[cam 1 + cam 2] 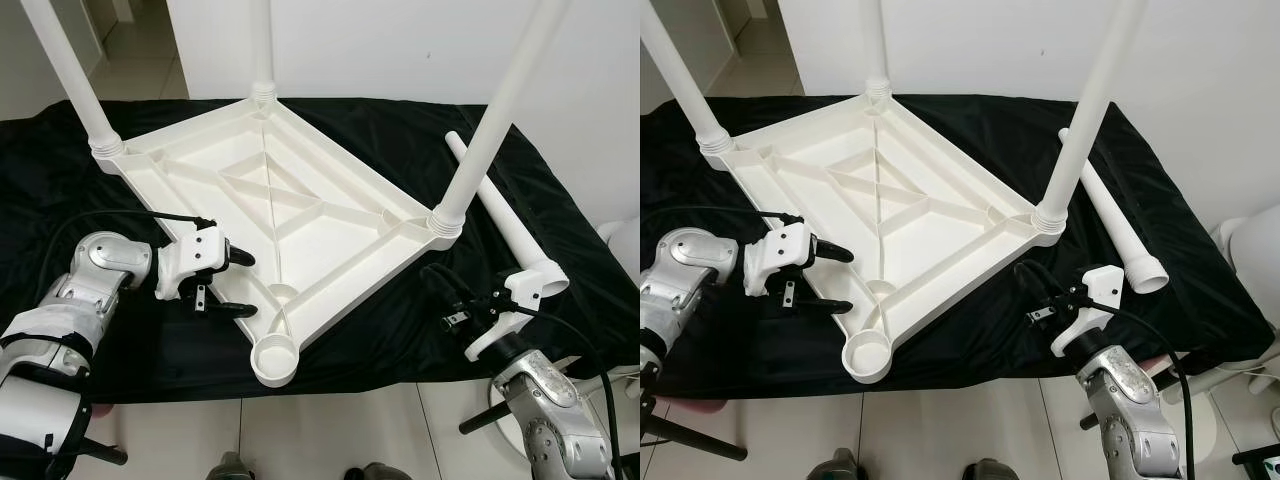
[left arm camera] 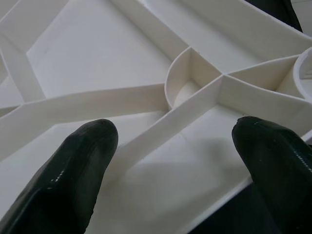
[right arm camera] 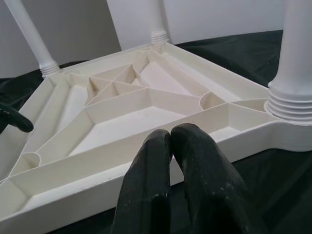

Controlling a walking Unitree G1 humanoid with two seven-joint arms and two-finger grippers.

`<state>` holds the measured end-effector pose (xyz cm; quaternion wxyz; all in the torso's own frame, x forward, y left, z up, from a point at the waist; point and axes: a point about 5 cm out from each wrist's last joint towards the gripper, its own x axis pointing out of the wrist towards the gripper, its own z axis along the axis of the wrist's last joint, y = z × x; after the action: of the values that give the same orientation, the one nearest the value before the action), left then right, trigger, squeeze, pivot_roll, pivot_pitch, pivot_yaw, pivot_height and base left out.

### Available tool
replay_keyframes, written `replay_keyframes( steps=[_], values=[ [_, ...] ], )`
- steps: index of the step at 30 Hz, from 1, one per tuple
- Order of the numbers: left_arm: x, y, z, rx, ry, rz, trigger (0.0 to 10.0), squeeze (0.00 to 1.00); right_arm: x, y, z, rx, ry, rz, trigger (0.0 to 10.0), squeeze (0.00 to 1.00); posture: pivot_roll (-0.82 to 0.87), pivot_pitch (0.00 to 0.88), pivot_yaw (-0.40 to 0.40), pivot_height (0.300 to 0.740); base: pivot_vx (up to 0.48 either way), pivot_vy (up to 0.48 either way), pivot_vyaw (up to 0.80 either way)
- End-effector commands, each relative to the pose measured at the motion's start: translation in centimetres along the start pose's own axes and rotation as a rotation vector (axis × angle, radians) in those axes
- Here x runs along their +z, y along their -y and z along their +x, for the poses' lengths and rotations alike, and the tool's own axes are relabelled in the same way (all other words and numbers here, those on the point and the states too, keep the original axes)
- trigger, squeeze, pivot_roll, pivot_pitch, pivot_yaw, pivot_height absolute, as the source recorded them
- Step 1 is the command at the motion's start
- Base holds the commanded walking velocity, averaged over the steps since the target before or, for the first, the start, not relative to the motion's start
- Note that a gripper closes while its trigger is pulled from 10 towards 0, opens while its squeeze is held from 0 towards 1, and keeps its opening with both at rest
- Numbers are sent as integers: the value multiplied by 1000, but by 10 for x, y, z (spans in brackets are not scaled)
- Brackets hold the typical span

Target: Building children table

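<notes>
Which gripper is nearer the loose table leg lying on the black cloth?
Right. The right gripper sits just beside the loose leg; the left gripper is across the tabletop, at its opposite edge.

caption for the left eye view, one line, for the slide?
Upturned white table top on black cloth, three legs fitted, fourth leg loose; left gripper open at its edge.

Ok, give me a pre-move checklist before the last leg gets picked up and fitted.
1. Three legs standing in the upturned tabletop: ok.
2. Near corner socket has no leg in it: ok.
3. Loose leg lying on the black cloth beside the tabletop, nothing on it: ok.
4. Left gripper open astride the tabletop's near edge, ready to steady it: ok.
5. Right gripper open for the leg: not ok, fingers shut.
6. Socket thread condition: cannot tell.
</notes>
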<state>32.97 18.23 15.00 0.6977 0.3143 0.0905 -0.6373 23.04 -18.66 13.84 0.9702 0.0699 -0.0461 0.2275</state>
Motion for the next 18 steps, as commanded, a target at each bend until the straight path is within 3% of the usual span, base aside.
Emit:
replay_keyframes(
  steps=[1, 6, 18],
  values=[
    [-2, 2, 6, -35, -24, 6, 10000, 0, 0, -2, 0, 8, -8, 1, 10000, 0, 11, 25, -2, 740, 0, 0, 0],
    [4, -15, 13, 38, -33, 16, 10000, 0, -1, -5, 2, 5, -4, 4, 10000, 0, 1, 28, 7, 740, 0, 0, 0],
    [10, -24, 27, 54, -111, 103, 10000, 0, 4, -2, 3, 1, 1, -12, 10000, 0, -17, 32, 19, 740, 0, 0, 0]
  ],
)
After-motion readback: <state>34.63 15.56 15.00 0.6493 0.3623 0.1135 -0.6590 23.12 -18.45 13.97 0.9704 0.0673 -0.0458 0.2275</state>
